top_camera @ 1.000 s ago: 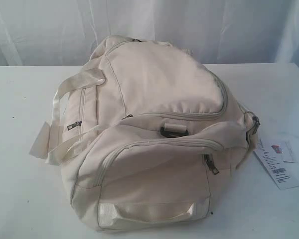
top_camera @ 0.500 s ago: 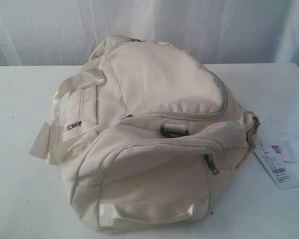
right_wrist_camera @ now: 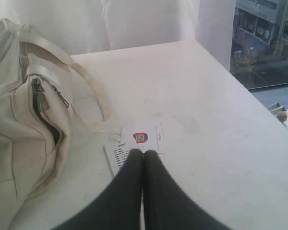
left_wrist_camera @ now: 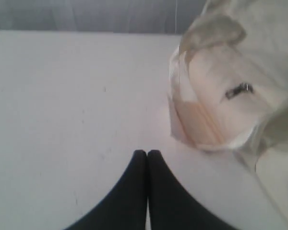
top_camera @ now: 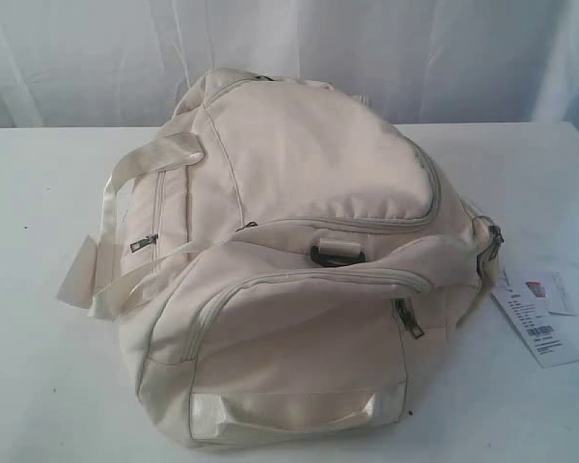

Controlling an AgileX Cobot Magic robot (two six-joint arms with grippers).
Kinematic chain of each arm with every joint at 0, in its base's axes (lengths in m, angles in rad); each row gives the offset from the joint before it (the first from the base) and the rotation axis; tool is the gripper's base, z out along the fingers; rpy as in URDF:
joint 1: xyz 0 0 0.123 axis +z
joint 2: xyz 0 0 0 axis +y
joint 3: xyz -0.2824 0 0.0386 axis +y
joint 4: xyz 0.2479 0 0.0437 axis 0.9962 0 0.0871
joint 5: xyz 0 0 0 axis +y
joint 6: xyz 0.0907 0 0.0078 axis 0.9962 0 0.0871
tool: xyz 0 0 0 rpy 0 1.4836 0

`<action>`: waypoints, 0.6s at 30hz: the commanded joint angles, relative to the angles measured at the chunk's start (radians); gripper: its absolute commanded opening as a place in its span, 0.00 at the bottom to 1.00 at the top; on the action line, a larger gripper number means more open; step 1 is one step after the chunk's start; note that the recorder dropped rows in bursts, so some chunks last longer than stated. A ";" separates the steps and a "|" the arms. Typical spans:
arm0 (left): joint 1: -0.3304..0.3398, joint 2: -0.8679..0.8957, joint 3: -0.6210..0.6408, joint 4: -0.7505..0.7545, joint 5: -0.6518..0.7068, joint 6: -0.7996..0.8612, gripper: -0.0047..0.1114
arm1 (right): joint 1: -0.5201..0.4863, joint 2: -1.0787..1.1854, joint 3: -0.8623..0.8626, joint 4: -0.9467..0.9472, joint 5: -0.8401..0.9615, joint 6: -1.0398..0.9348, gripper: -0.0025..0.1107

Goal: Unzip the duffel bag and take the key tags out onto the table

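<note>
"Looking at the right gripper [right_wrist_camera: 143, 152], are its jaws shut?"

"Yes, shut and empty, like the left gripper [left_wrist_camera: 147, 152]. The duffel bag [top_camera: 309, 260] lies on the table [top_camera: 39, 193] between them. A zip pull [right_wrist_camera: 38, 96] faces the right one. No key tags show."

Only a small part of the robot shows. The left gripper [left_wrist_camera: 147, 152] has two black fingers [left_wrist_camera: 127, 191]. They are smooth and plain, wide at the base and thin at the rounded ends. The right gripper [right_wrist_camera: 144, 152] looks just the same: two black fingers [right_wrist_camera: 122, 196], smooth and a little dull, each one curved on its outer side like a horn.
</note>
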 commanded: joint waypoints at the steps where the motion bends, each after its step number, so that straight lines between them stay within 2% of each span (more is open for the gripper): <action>1: -0.009 -0.005 0.004 -0.053 -0.334 -0.092 0.04 | -0.003 -0.007 0.006 0.002 -0.016 -0.003 0.02; 3: -0.009 -0.005 0.004 -0.051 -0.525 -0.190 0.04 | -0.003 -0.007 0.006 0.002 -0.016 -0.003 0.02; 5: -0.009 -0.005 0.004 -0.029 -0.703 -0.210 0.04 | -0.003 -0.007 0.006 0.002 -0.016 -0.003 0.02; 7: -0.009 -0.005 0.004 -0.046 -0.784 -0.208 0.04 | -0.003 -0.007 0.006 0.000 -0.016 -0.003 0.02; 9: -0.009 -0.005 -0.039 -0.085 -0.738 -0.181 0.04 | -0.003 -0.007 0.006 0.000 -0.019 -0.003 0.02; 11: -0.009 0.019 -0.106 -0.096 -0.629 -0.127 0.04 | -0.003 -0.007 0.006 0.000 -0.063 -0.003 0.02; 14: -0.009 0.134 -0.206 -0.087 -0.560 -0.073 0.04 | -0.003 -0.007 0.006 0.002 -0.169 -0.003 0.02; 16: -0.009 0.263 -0.295 -0.015 -0.557 -0.077 0.04 | -0.003 -0.007 0.006 0.002 -0.217 -0.003 0.02; 18: -0.009 0.401 -0.388 0.131 -0.535 -0.116 0.07 | -0.003 -0.007 0.006 0.002 -0.245 -0.003 0.02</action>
